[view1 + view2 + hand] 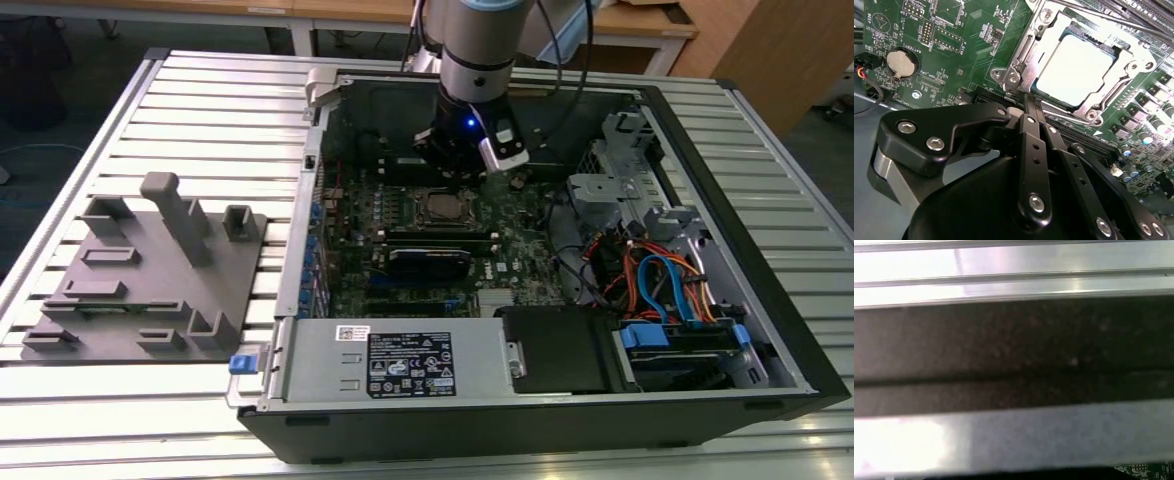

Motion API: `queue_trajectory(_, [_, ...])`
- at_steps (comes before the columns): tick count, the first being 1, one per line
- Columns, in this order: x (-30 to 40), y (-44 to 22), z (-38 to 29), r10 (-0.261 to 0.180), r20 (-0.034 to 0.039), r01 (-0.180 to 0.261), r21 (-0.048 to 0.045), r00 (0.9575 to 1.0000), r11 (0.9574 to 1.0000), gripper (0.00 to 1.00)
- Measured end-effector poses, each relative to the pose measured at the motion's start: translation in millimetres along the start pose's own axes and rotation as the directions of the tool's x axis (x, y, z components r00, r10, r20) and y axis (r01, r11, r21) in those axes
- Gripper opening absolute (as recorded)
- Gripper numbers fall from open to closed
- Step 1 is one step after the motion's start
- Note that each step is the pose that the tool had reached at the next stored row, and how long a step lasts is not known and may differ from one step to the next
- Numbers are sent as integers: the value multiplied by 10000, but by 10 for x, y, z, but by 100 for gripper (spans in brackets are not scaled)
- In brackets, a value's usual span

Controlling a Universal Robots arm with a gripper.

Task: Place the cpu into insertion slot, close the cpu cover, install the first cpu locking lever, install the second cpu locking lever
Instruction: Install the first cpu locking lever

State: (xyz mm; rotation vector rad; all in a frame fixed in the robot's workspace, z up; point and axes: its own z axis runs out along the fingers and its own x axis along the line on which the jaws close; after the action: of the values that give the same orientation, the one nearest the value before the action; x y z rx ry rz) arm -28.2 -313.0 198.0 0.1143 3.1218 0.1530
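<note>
Black fingers [1031, 145], pinched together, are hovering beside the insertion slot [1013, 75], where the cpu [1074, 67] is lying framed by the cpu cover [1128, 57]: seemingly light, stiff, fragile, best gripped by edges.

Arm [477, 50] reaches straight down, wrist vertical, gripper [1029, 102] pointing down, both fingers [1032, 150] pressed together at tips.

Exterior view above pc case [534, 425]; second wrist view close on cpu [1074, 67].
</note>
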Motion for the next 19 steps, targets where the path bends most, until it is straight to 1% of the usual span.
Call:
queue_trajectory(6, [0, 2, -18, 0, 1, 0, -2, 10000, 10000, 10])
queue_trajectory(19, [0, 1, -23, -1, 2, 1, 16, 10000, 10000, 10])
